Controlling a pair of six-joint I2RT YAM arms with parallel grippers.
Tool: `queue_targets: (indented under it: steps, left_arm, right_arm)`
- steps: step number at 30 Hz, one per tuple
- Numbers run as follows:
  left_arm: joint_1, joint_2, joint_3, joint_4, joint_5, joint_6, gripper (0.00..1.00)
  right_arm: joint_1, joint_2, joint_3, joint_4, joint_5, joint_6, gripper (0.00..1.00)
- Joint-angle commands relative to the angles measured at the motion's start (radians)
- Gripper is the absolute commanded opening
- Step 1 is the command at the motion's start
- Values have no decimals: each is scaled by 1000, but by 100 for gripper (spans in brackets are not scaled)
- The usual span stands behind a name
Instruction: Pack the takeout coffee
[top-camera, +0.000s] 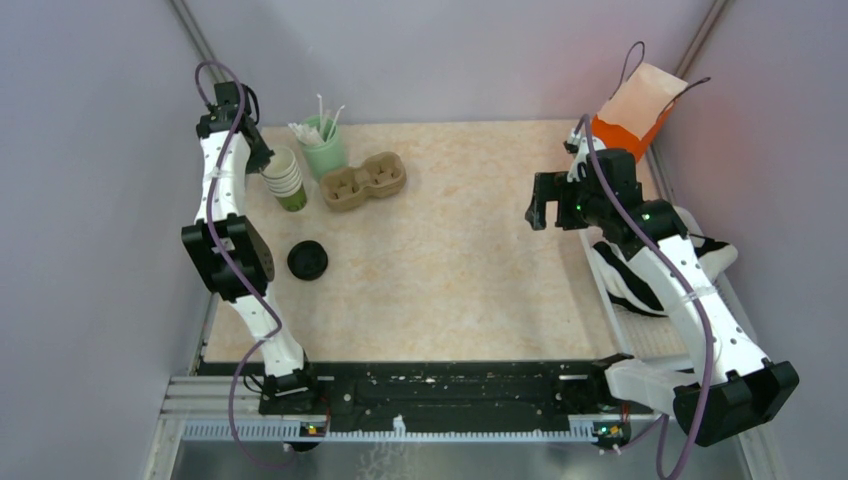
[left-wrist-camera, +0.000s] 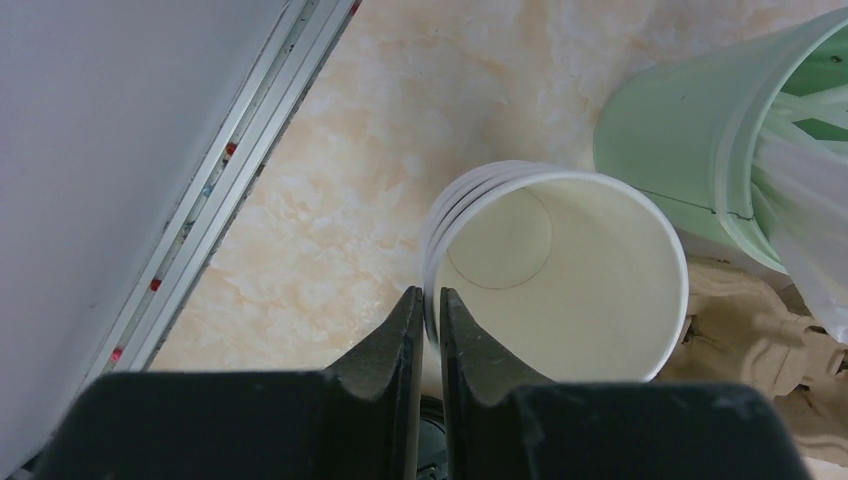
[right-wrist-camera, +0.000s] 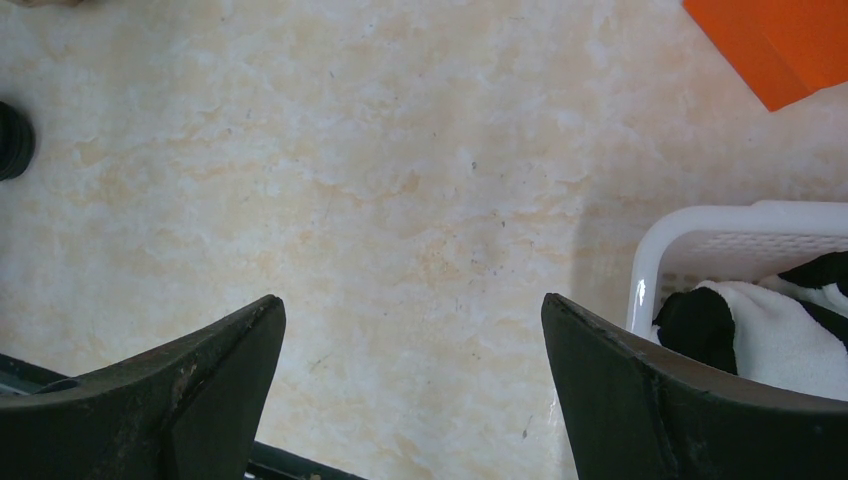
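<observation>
Status entry, packing not yet begun as far as I can judge. Item one, takeout coffee: I find no lidded cup anywhere; only its likely parts show. Item two, black lid (top-camera: 307, 260): lying by itself on the table (top-camera: 450, 290), near the left arm's elbow and well apart from the cups. Item three, stack of paper cups (top-camera: 285, 178): lidless, tilted, just beside the pale-green cup (top-camera: 326, 152) of white sticks. Item four, left gripper (left-wrist-camera: 430, 305): jaws nearly pressed together, pinching the rim wall of the stack, one finger inside and one outside; I cannot tell how many nested rims sit in the pinch. Item five, cardboard carrier (top-camera: 363, 181): two wells, both unfilled, just right of the stack. Item six, right gripper (right-wrist-camera: 410, 310): jaws spread wide, holding nothing, hovering over bare table near the white basket (right-wrist-camera: 700, 213) of black-and-white cloth. Item seven, orange-and-white paper bag (top-camera: 640, 105): standing at the far right corner; I cannot see inside it. Outstanding, by my reckoning: free one cup, fit the lid, seat the cup in the carrier or bag.
</observation>
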Motion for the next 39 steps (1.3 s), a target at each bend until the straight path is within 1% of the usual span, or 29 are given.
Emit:
queue_targets:
  steps: [1,8,11,15,21,28,32,36,39]
  left_arm:
    - [6,-5,43,-5,-1,-2,14]
    - [7,-47,51,15,-19,-13,6]
    - [8,-63,52,25,-29,-19,0]
    - [11,-90,53,32,-46,-34,0]
    - [14,-154,28,97,-50,-40,0]
    - [14,-227,26,87,-37,-77,0]
    - [11,-343,-75,125,41,-109,0]
    - [-7,-513,-280,177,152,-149,0]
    - [-70,-630,-434,206,204,-158,0]
  right_arm:
    - [11,-6,5,39,0,-11,99]
    - [13,-6,4,41,-3,-10,99]
    - [15,-8,2,43,-2,-10,99]
    - [16,-11,2,41,1,-10,99]
    - [20,-10,5,46,-5,-6,99]
    - [31,-12,12,44,-15,4,99]
    - [30,-20,7,47,-24,18,99]
    - [30,-30,4,53,-38,30,99]
    - [30,-46,-4,51,-45,39,99]
